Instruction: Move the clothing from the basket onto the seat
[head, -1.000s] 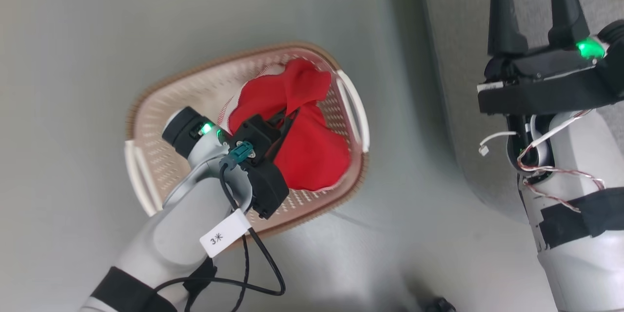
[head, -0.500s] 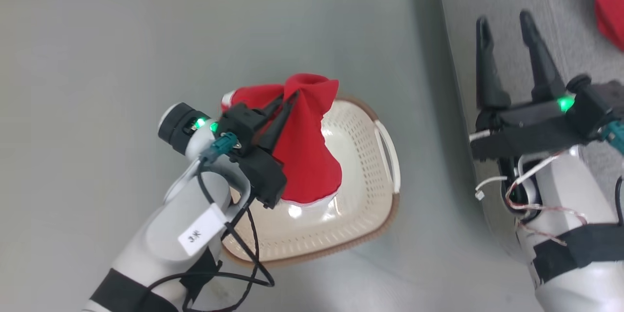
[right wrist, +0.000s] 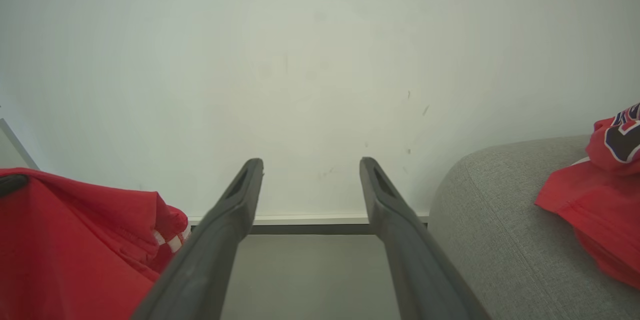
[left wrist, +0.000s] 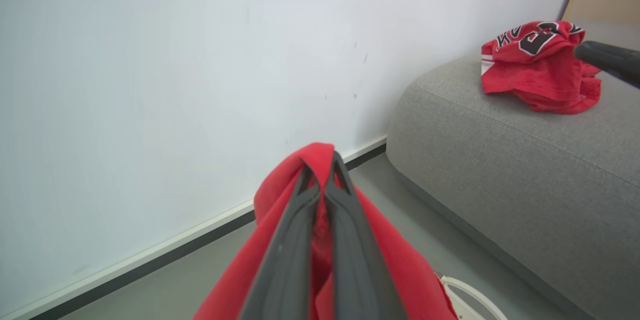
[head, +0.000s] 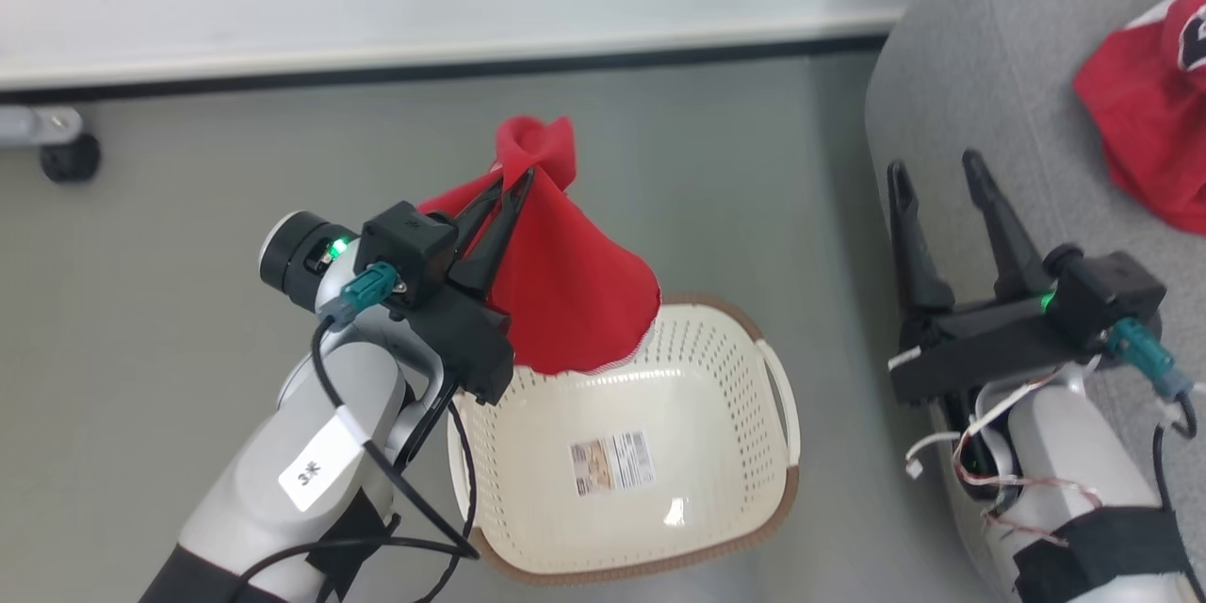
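From where I stand, the left gripper (head: 512,181) has its fingers pinched tight on the plain red garment (head: 575,292), which hangs in a cone over one edge of the cream basket (head: 725,349) on the floor (head: 188,320). The right gripper (head: 933,165) hovers with its fingers spread, holding nothing, beside the grey sofa (head: 980,85), where the lettered jersey (head: 1140,132) lies crumpled

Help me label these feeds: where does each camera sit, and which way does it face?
Head view: on the head, looking down at basket and floor; shows left hand shut on a garment, right hand open.
Left wrist view: on the left wrist, facing wall and sofa; its shut fingers show.
Right wrist view: on the right wrist, facing the wall; its spread fingers show.
Shared: all three show the jersey on the sofa.
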Available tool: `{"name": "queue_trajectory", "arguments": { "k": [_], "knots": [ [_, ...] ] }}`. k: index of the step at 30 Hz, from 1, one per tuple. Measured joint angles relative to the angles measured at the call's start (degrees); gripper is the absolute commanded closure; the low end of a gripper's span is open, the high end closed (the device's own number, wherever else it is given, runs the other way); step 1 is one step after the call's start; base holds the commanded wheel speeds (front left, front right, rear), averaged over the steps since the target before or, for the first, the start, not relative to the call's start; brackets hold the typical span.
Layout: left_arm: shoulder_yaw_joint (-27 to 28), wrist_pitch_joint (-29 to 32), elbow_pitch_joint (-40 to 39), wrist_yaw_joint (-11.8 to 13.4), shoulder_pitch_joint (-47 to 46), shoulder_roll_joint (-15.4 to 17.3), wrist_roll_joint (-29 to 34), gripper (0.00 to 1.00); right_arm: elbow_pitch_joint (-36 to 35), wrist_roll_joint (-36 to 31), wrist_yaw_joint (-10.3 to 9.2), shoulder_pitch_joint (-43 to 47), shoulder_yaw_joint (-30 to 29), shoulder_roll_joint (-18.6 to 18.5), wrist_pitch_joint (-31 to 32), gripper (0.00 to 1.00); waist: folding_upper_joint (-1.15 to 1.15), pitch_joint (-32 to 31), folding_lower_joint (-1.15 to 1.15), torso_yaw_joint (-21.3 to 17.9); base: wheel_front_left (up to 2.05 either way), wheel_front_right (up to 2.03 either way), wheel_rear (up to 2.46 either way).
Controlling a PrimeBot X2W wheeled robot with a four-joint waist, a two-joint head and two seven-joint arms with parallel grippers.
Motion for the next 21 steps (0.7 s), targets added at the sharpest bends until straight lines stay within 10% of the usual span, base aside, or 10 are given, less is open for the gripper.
{"name": "queue_trajectory", "arguments": {
  "k": [21],
  "knots": [
    [-1.6,1.11,-6.36,-0.04,9.86,1.07,-2.41,1.0,5.2,0.0,1.7,7.93,10.6,2.22,0.09,0.0,0.0,-18.14,0.0,1.75,0.0,0.0,0.0]
  ]
}}
